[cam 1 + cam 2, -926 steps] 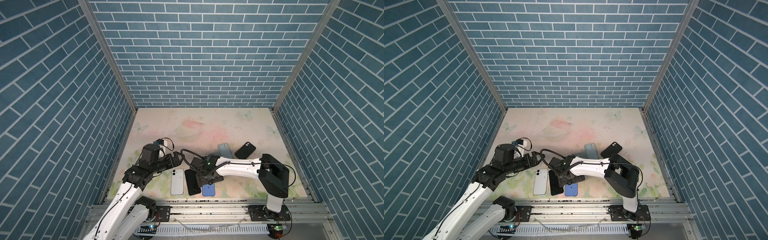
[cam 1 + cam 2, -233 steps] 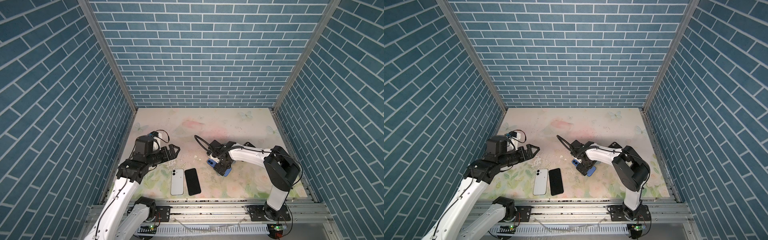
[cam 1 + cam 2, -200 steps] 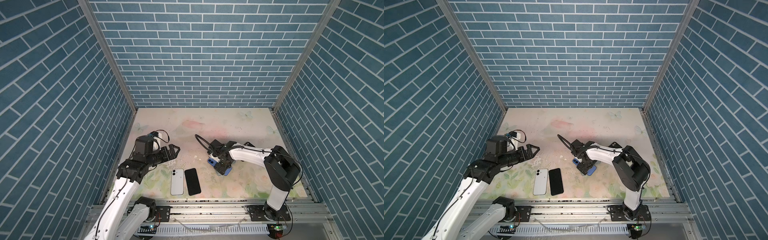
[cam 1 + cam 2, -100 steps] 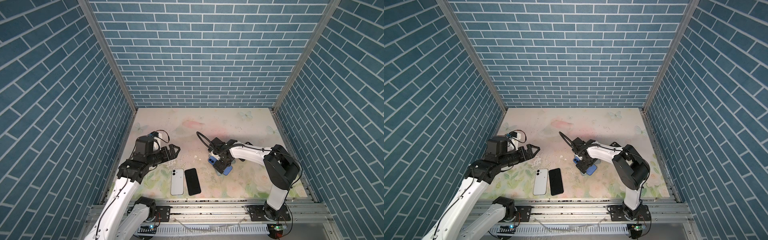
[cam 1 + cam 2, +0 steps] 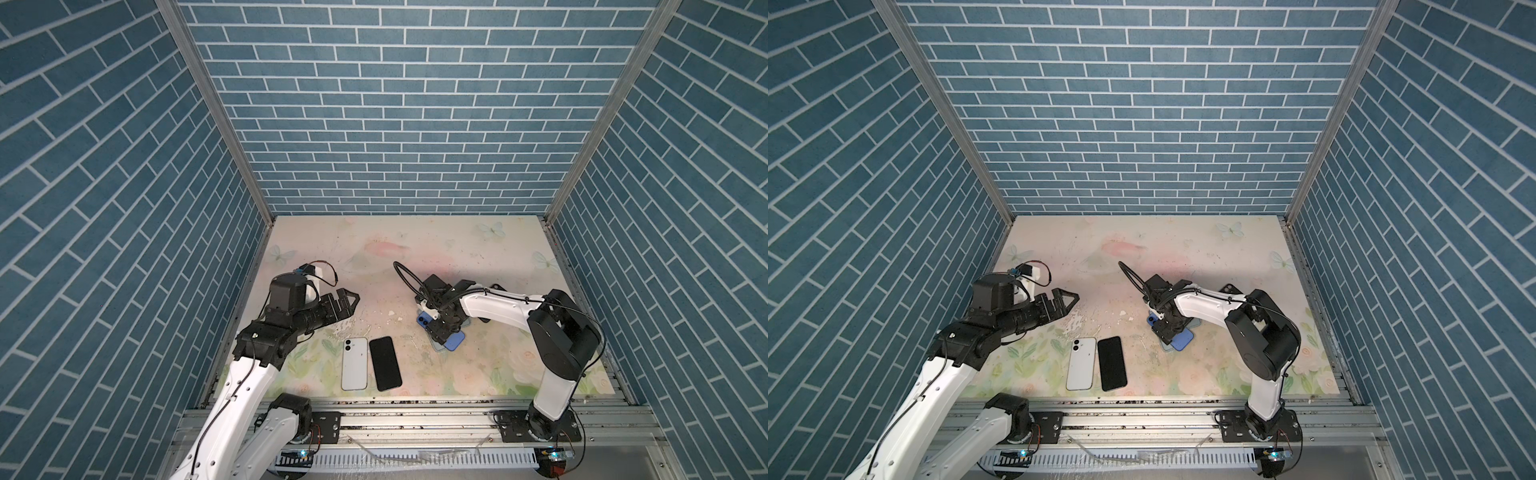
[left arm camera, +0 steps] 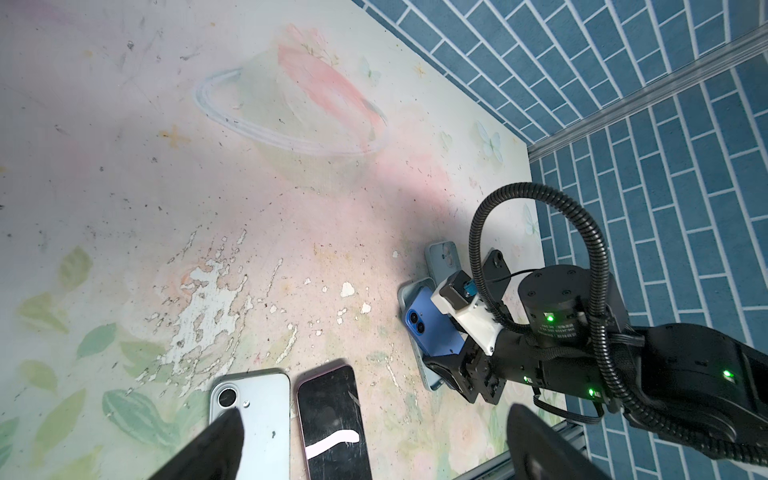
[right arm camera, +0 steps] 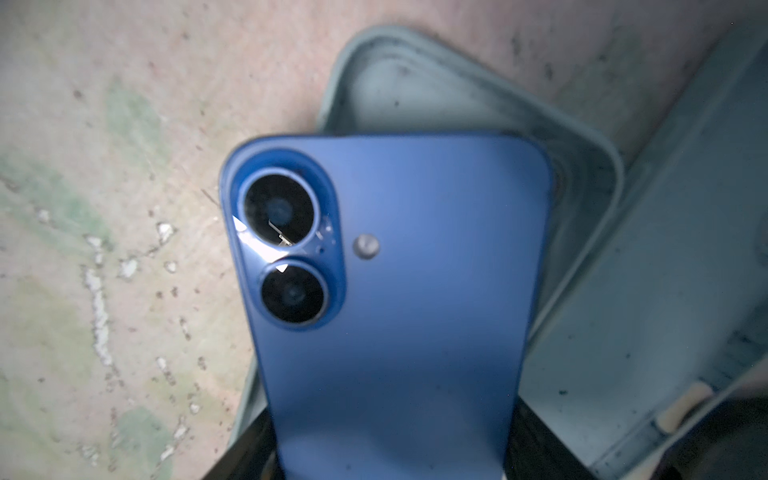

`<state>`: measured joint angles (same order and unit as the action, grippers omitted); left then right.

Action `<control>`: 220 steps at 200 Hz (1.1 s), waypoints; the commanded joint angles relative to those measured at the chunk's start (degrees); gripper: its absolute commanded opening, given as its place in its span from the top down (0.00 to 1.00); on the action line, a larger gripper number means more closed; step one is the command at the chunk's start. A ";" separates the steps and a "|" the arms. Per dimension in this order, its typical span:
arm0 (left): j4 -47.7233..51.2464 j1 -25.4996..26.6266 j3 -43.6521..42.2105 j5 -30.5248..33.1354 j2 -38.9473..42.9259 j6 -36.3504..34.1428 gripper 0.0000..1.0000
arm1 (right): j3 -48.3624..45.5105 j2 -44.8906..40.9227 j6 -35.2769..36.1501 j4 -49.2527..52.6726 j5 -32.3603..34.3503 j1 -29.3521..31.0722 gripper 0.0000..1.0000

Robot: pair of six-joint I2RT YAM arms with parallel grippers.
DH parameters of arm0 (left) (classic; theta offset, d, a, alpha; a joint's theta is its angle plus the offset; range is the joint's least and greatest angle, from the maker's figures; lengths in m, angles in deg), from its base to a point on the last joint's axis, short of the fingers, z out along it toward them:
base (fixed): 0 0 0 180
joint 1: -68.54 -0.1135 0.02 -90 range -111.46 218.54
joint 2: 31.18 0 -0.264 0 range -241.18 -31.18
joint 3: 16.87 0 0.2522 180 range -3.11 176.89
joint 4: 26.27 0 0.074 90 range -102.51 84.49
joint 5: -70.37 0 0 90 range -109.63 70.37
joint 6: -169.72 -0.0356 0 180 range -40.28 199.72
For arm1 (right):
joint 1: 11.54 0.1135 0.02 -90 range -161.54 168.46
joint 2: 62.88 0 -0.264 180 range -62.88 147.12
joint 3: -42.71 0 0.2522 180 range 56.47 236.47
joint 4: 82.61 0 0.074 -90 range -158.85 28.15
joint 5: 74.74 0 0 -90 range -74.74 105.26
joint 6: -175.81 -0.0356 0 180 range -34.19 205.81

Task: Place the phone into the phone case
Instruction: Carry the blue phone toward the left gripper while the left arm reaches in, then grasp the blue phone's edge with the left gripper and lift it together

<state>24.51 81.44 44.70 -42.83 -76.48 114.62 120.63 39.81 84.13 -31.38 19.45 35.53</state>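
**Blue phone gripped in my right claw, over the case but not seated**

Nearest my bases, a white phone (image 5: 354,363) and a black phone (image 5: 385,363) lie flat side by side, almost touching. The white one is back up on the left and the black one is screen up. Neither claw touches them.

Just beyond them on the left, my left claw (image 5: 350,308) hangs above the table (image 5: 415,249). Its jaws are spread wide with nothing between them. In the left wrist view its dark fingertips (image 6: 216,440) frame the two phones.

To the right, my right claw (image 5: 444,332) has its jaws closed against the long edges of the blue phone (image 7: 407,291), gripping it around the middle of its length. The blue phone is back up with its twin lenses showing. It sits askew over the pale grey-green case (image 7: 436,91), which lies open side up on the table. The lens corner juts past the case's rim, so the phone is not seated in it. Whether its underside touches the case I cannot tell.

Farther back, just beside the case, lies a second case (image 6: 444,257) of the same pale colour, with its lens cut-out showing. Next to that is a black case (image 6: 494,264), partly hidden by my right arm.
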 commanded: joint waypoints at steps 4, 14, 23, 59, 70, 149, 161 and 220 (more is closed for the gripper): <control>-3.22 -0.27 -1.79 -2.59 -0.41 2.85 0.05 | -2.19 -5.12 -2.29 -1.99 5.76 -0.39 0.36; -3.78 -0.25 -1.74 -3.68 -1.52 3.77 0.10 | -2.17 -7.56 -2.52 -1.51 5.14 -0.39 0.36; -4.85 -0.12 -1.90 -5.23 -2.57 4.56 0.17 | -1.83 -9.59 -2.96 -0.84 4.05 -0.42 0.36; -15.09 4.87 -6.13 -7.65 -5.32 11.02 0.27 | -1.63 -16.10 -5.40 0.87 -4.95 -0.16 0.38; -19.55 8.05 -7.02 -7.56 -7.05 13.03 0.32 | -2.72 -18.61 -6.56 0.14 -8.58 -0.08 0.40; -40.71 26.05 -3.07 -5.42 -28.15 22.70 0.37 | -4.49 -25.47 -11.83 0.32 -16.03 3.24 0.43; -42.32 27.22 -1.89 -5.47 -30.63 23.56 0.37 | -4.44 -26.11 -12.08 0.49 -15.97 3.75 0.43; -45.71 29.53 -0.30 -5.01 -33.78 25.39 0.63 | -4.38 -28.82 -12.88 1.64 -14.11 4.22 0.43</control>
<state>-17.94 110.34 43.24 -48.53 -109.94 139.31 116.39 13.61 73.10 -30.22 4.67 39.48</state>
